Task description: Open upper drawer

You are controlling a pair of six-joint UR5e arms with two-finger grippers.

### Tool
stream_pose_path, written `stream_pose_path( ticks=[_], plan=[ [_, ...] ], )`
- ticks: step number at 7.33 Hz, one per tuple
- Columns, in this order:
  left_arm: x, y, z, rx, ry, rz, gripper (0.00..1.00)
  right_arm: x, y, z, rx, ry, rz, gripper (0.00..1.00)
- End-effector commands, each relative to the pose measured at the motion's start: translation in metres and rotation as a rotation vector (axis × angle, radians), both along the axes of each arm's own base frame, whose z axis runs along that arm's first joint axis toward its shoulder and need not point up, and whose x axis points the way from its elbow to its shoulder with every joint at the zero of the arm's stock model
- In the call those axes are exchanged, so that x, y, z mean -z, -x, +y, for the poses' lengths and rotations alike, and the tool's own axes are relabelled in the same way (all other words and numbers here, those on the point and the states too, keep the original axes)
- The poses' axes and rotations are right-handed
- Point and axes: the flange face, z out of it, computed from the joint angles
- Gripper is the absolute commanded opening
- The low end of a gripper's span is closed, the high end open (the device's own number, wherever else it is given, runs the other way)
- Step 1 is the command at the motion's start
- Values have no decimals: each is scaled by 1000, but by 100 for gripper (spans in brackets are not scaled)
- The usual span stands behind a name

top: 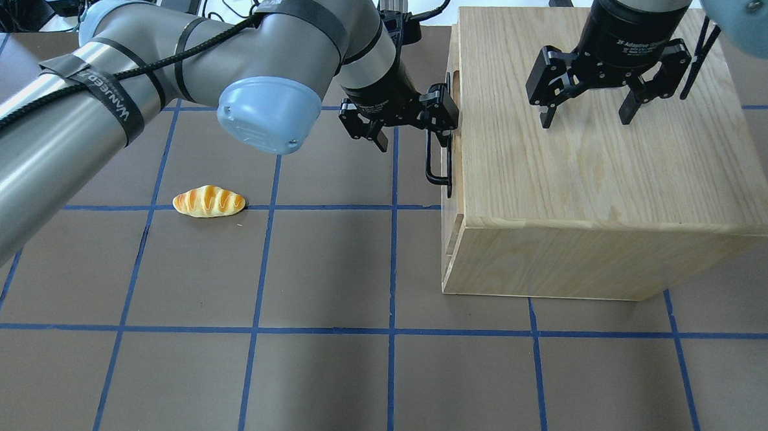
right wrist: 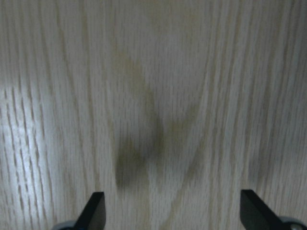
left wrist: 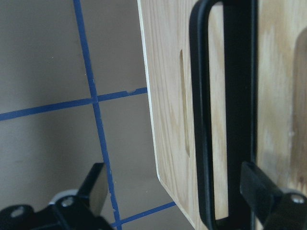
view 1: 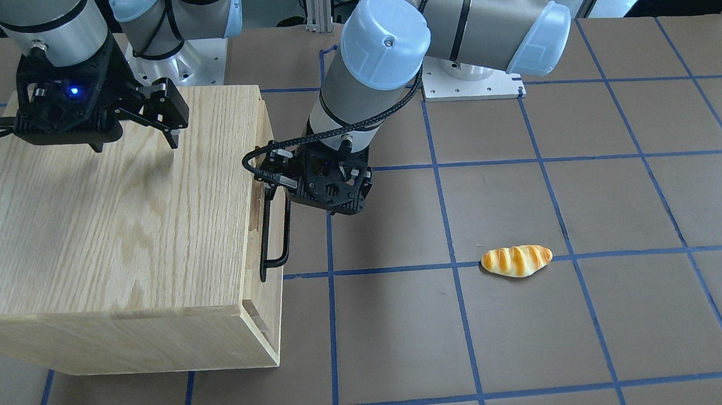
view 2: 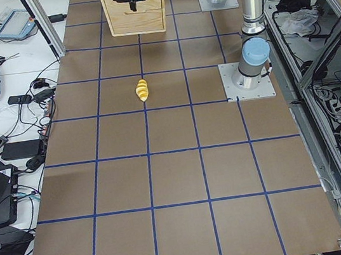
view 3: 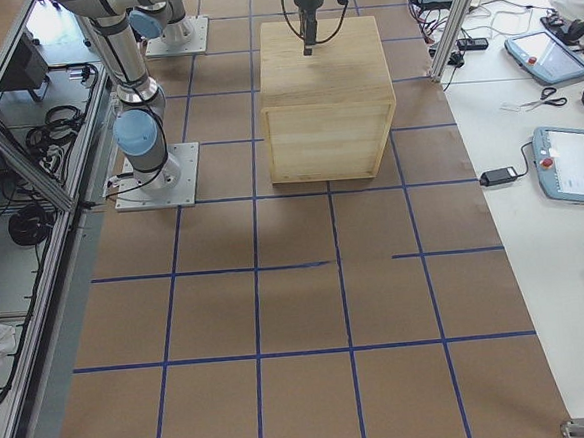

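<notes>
The oak cabinet [top: 593,179] stands on my right side. The upper drawer's front [top: 454,56] faces the table's middle and looks shut against the cabinet. Its long black bar handle [top: 439,161] also shows in the front-facing view [view 1: 272,234]. My left gripper [top: 414,123] is open at the far end of the handle. In the left wrist view the handle [left wrist: 237,110] runs between the two fingers, close to the right finger [left wrist: 261,189]. My right gripper [top: 586,119] is open and empty, just above the cabinet's top.
A toy bread roll [top: 208,201] lies on the brown, blue-taped table [top: 325,368], left of the cabinet, and shows too in the front-facing view [view 1: 516,261]. Operator desks with tablets line the table's ends in the side views.
</notes>
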Motion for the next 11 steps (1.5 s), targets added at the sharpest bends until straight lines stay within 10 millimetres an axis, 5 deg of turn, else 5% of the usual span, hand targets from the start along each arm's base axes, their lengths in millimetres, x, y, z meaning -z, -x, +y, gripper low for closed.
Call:
stream_pose_path(
  ticks=[1,2,5,8,11],
  plan=[
    [10,-5,-1,35,1,-10,100,0,0,0,0,1,0,100],
    [12,-15,-6,32,0,-37,100,0,0,0,0,1,0,100],
    [21,-89,-19,-40,-24,-68,100,0,0,0,0,1,0,100],
    [-8,-180,-31,-139,-60,-80,100,0,0,0,0,1,0,100],
    [-10,-229,-35,-181,-62,-79,100,0,0,0,0,-1,0,100]
  ],
)
